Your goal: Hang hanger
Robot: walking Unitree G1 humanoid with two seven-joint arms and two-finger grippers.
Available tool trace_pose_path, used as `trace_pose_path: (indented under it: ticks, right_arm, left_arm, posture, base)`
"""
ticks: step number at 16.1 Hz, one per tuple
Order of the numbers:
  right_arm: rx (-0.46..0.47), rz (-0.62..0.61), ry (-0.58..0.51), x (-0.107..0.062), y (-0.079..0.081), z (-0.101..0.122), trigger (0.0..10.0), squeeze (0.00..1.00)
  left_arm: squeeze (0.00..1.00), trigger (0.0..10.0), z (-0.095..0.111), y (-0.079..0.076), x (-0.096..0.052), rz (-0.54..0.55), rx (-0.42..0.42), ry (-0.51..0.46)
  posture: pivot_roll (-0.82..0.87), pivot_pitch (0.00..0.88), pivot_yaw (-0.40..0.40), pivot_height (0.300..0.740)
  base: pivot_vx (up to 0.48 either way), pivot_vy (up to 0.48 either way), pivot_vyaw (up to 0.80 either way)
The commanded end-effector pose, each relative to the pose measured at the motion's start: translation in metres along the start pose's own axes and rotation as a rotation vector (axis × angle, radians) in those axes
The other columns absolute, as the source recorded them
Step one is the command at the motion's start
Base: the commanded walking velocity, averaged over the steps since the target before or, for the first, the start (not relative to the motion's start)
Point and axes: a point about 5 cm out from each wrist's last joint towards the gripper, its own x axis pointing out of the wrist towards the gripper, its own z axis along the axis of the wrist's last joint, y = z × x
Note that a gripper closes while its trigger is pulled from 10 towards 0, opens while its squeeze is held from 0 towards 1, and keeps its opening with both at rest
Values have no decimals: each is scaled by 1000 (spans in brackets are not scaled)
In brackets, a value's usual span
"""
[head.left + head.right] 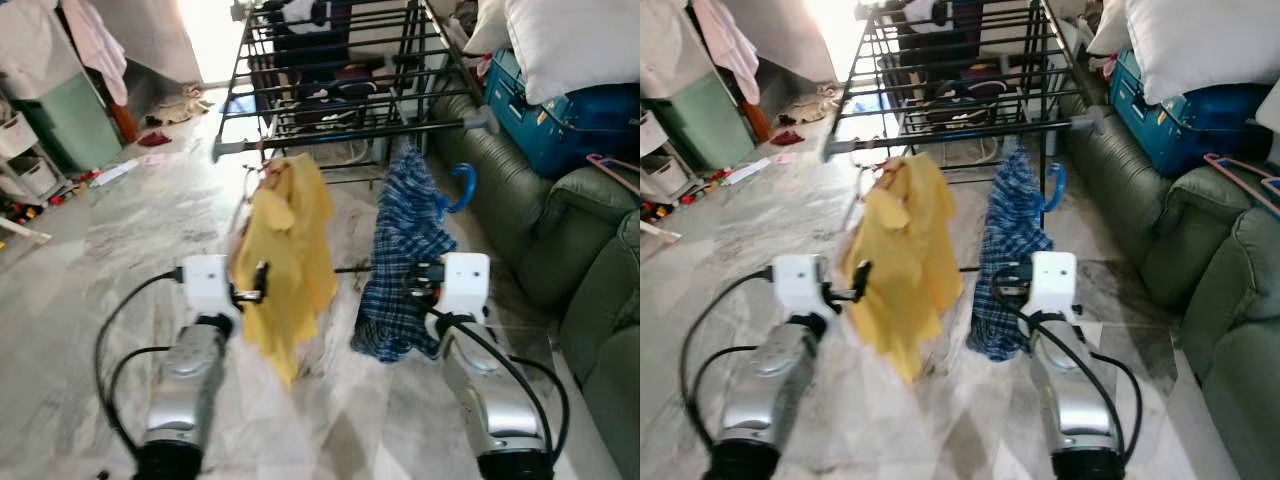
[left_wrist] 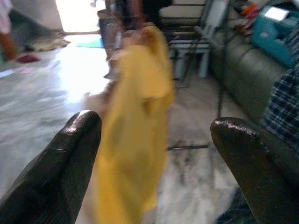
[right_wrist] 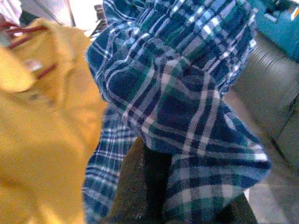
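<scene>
A yellow shirt on a reddish hanger hangs from the front rail of a black drying rack. Beside it my right gripper holds up a blue plaid shirt on a blue hanger. My left gripper is open at the yellow shirt's left edge; in the left wrist view the shirt hangs just beyond the spread fingers. My right gripper is pressed into the plaid shirt's right side and shut on its cloth, which drapes over the fingers in the right wrist view.
A green sofa runs along the right, with a blue case and white pillows on it. A green cabinet and floor clutter sit at the left. More clothes hang deeper in the rack. Marble floor lies around me.
</scene>
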Motion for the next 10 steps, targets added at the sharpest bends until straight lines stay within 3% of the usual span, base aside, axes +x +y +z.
trace_pose_path:
  ticks: [1, 6, 10]
  right_arm:
    - [7, -5, -52, 1, 2, 12, 10000, 0]
    - [15, -24, -69, 1, 0, 14, 10000, 0]
    - [3, -54, -14, 0, -3, 7, 10000, 0]
  left_arm:
    - [0, 10000, -4, 3, -3, 3, 13, 19]
    - [0, 10000, -3, 2, -6, 11, 9, 10]
    - [0, 10000, -4, -2, -10, -32, -13, 3]
  posture:
    - [-145, 32, 89, 740]
    - [-142, 35, 80, 740]
    - [-143, 43, 75, 740]
  base:
    - [0, 0, 0]
    - [0, 0, 0]
    - [0, 0, 0]
